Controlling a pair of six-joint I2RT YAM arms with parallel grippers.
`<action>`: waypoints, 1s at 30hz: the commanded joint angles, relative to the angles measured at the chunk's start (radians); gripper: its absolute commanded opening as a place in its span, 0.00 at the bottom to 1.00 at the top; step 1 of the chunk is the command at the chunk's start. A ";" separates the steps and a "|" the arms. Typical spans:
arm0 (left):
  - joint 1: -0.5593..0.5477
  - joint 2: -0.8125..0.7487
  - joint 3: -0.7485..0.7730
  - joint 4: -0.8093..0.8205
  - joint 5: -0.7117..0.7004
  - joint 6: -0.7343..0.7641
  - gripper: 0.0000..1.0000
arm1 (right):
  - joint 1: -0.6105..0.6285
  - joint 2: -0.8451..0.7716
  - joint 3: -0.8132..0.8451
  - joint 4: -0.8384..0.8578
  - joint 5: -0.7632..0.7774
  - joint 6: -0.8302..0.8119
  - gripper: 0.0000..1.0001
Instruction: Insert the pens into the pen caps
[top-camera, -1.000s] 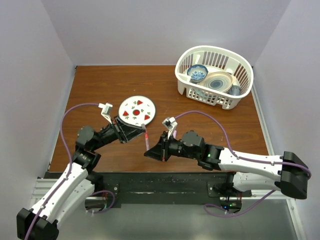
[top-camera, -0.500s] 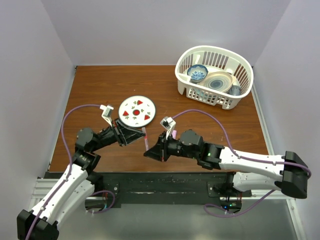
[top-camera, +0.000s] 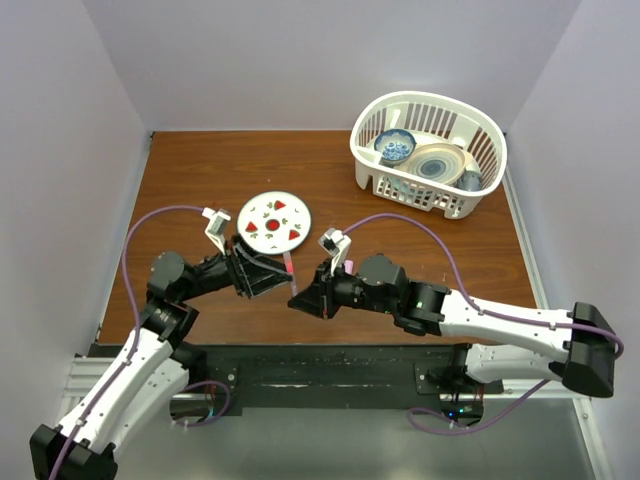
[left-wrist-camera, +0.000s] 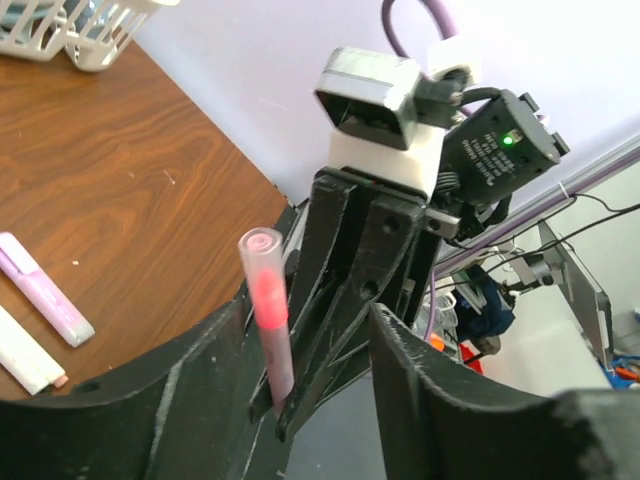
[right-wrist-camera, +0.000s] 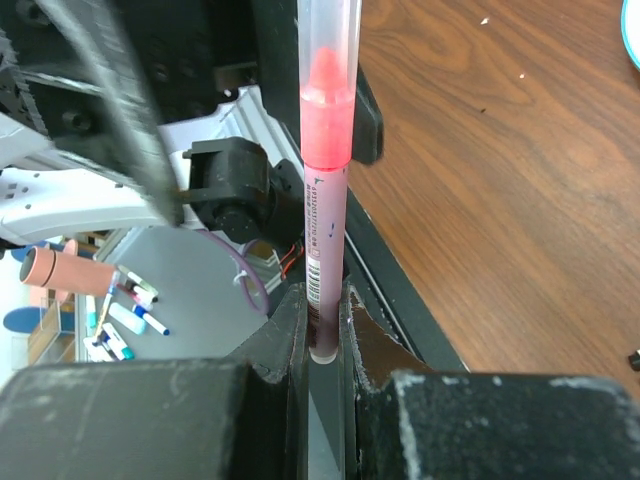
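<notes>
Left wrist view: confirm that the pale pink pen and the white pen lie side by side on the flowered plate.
Not quite. The pale pink pen and the white pen do lie side by side, but they rest directly on the bare wooden table. The left wrist view shows this at its left edge.

Nothing legible is showing in any view.
Fine dark print is running lengthwise down the barrel of the pen (right-wrist-camera: 322, 250), just below the pen's bright red section in the right wrist view, but the characters are coming out too small and blurred to be read as words or numbers.
</notes>
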 joint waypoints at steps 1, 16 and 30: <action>-0.004 -0.004 0.081 0.002 0.000 0.039 0.59 | 0.000 -0.032 0.021 0.048 -0.012 -0.009 0.00; -0.003 0.094 0.162 -0.034 -0.089 0.080 0.59 | 0.005 -0.069 -0.019 0.062 -0.043 0.007 0.00; -0.003 0.062 0.032 0.158 0.003 -0.061 0.00 | 0.005 -0.072 -0.010 0.082 -0.028 0.004 0.00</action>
